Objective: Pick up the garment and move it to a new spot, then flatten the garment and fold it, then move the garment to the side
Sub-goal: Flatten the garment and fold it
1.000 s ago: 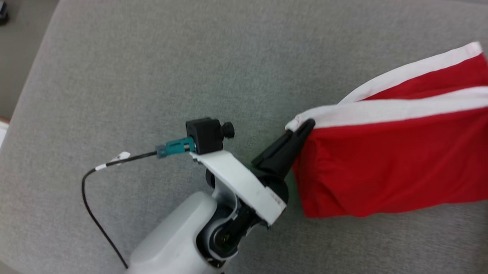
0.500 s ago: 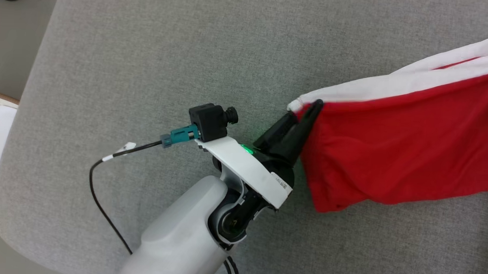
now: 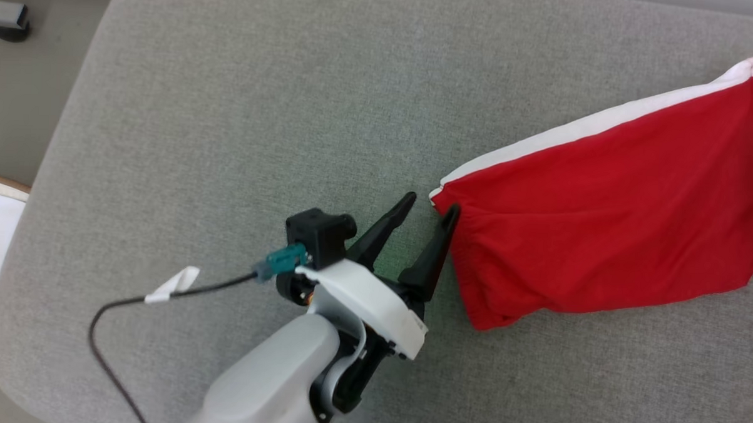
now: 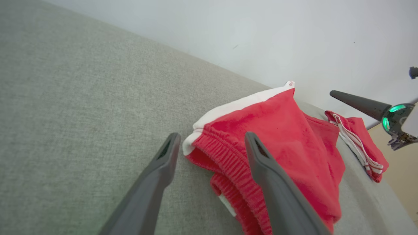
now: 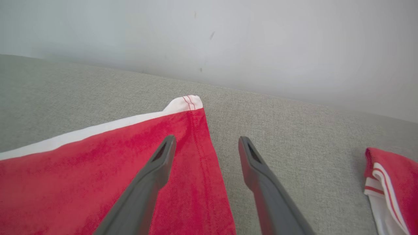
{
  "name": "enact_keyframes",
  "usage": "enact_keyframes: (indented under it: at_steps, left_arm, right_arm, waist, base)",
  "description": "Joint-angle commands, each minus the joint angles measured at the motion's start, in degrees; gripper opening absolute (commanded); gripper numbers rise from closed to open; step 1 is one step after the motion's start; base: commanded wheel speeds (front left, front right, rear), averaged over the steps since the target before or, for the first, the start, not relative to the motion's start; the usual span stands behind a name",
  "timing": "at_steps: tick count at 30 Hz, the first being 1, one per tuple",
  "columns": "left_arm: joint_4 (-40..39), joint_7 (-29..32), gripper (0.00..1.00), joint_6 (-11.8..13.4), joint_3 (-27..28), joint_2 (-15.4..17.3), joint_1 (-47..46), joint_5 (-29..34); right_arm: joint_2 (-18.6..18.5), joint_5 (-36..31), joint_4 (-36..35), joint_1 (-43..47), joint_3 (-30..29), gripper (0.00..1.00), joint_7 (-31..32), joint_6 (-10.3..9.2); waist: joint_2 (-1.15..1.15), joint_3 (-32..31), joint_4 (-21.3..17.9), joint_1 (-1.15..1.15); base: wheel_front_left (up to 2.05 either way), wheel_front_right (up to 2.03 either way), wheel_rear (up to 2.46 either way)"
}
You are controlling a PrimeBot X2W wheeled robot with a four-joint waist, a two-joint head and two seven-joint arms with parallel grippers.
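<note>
The left tool stands wide open and holds nothing, its 2 dark fingers spread at the near end of the garment. One finger lies along the gathered waistband, just beside it; whether it touches cannot be told. The other finger is over bare cloth surface. The right tool is also wide open and empty. It hangs over the garment's far hem corner, 1 finger above red cloth and 1 above bare surface.

A broad worktop covered in grey woven fabric, with rounded corners, carries everything. Behind it rises a plain pale wall with a few small marks. In the head view a strip of dull floor shows to the left of the worktop, with a small dark object on it.

The garment is a pair of bright red shorts, lying fairly flat on the right part of the worktop in the head view. A white stripe runs along its far edge from waistband to hem. The waistband is elastic and puckered, and soft creases fan out from it.

A second red piece with thin white stripes lies folded well apart from the shorts, beyond the right tool. A black cable with a white tag loops from the left wrist camera.
</note>
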Motion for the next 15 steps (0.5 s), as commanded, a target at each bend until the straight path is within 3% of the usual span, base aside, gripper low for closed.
enact_keyframes:
  at_steps: [1,8,11,15]
  left_arm:
    - [-0.53,-0.47,1.0,0.47,0.07,0.36,0.91,0.84]
    - [-8.53,-1.32,1.0,6.54,3.01,2.65,5.22,14.14]
    - [-12.1,-1.29,1.0,7.32,5.61,2.58,8.42,19.52]
    - [-15.49,-1.3,1.0,6.23,8.77,1.63,11.73,25.11]
  right_arm:
    - [-0.43,-0.44,-0.21,0.6,0.23,1.0,-0.07,-0.01]
    - [-4.96,1.23,1.61,1.5,2.94,1.0,3.93,-0.01]
    - [-7.02,2.1,3.11,0.94,2.91,1.0,6.51,-0.01]
    - [-9.22,3.12,5.56,1.21,1.76,1.0,7.81,-0.01]
  waist:
    - [0.0,-0.65,-0.06,0.0]
    - [0.0,-2.43,1.45,0.0]
    - [0.0,-2.13,2.74,0.0]
    - [0.0,-1.07,4.95,0.0]
  base:
    - [0.0,0.0,0.0]
    - [0.0,0.0,0.0]
    - [0.0,0.0,0.0]
    - [0.0,0.0,0.0]
